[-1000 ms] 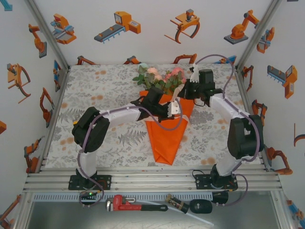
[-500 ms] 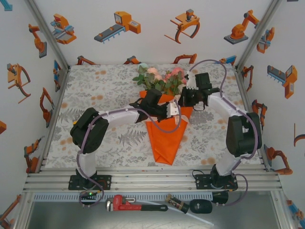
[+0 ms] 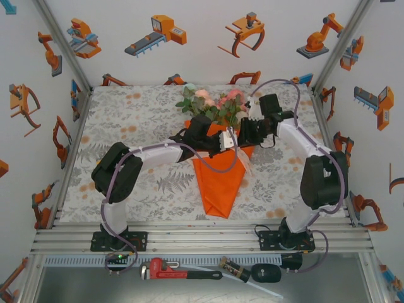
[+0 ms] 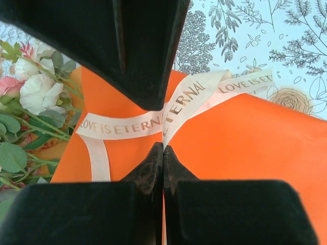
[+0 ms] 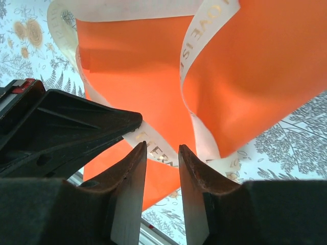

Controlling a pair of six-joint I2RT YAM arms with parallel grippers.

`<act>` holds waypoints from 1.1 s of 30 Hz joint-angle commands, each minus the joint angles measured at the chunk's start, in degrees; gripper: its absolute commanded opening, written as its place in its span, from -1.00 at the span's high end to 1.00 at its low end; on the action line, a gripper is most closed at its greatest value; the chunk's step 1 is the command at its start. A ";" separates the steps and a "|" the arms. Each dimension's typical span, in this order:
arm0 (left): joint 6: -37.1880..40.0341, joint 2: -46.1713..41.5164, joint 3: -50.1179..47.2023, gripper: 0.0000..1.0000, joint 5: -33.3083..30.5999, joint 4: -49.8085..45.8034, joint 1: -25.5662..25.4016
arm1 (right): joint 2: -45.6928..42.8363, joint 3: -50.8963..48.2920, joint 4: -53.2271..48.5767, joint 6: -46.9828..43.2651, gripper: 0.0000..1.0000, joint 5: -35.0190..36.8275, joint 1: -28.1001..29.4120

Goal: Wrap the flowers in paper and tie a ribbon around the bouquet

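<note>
The bouquet lies mid-table, an orange paper cone (image 3: 218, 183) with its tip toward the arms and the flowers (image 3: 211, 104) at the far end. A cream ribbon (image 4: 122, 125) printed "LOVE IS ETERNAL" crosses the paper (image 4: 245, 138) near the blooms (image 4: 36, 92). My left gripper (image 3: 227, 140) (image 4: 163, 148) is shut on a strand of the ribbon that rises from between its tips. My right gripper (image 3: 245, 134) (image 5: 161, 148) is open just right of it, tips either side of a ribbon strand (image 5: 158, 150) that lies just beyond them. More ribbon (image 5: 202, 46) loops over the paper (image 5: 255, 76).
The left gripper's black finger (image 5: 71, 127) sits close beside my right fingers. Floral tablecloth (image 3: 139, 120) surrounds the bouquet. White stickered walls close in three sides. A red pipe wrench (image 3: 180, 271) and small tools lie below the front rail (image 3: 202, 237).
My right gripper has moved nearer, closing in on the left gripper over the cone's top. The left gripper has edged slightly farther with the ribbon still held.
</note>
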 commanded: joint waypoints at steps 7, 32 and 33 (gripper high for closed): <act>-4.48 0.56 0.40 0.92 -0.31 4.48 0.11 | -18.38 -14.99 8.99 9.87 0.34 10.92 0.12; -7.13 3.30 1.85 0.92 -1.90 5.83 0.20 | -15.12 -34.59 23.57 9.39 0.08 20.25 2.77; -7.18 3.32 1.86 0.92 -1.85 5.93 0.17 | -14.53 -34.20 23.69 9.76 0.08 20.07 2.98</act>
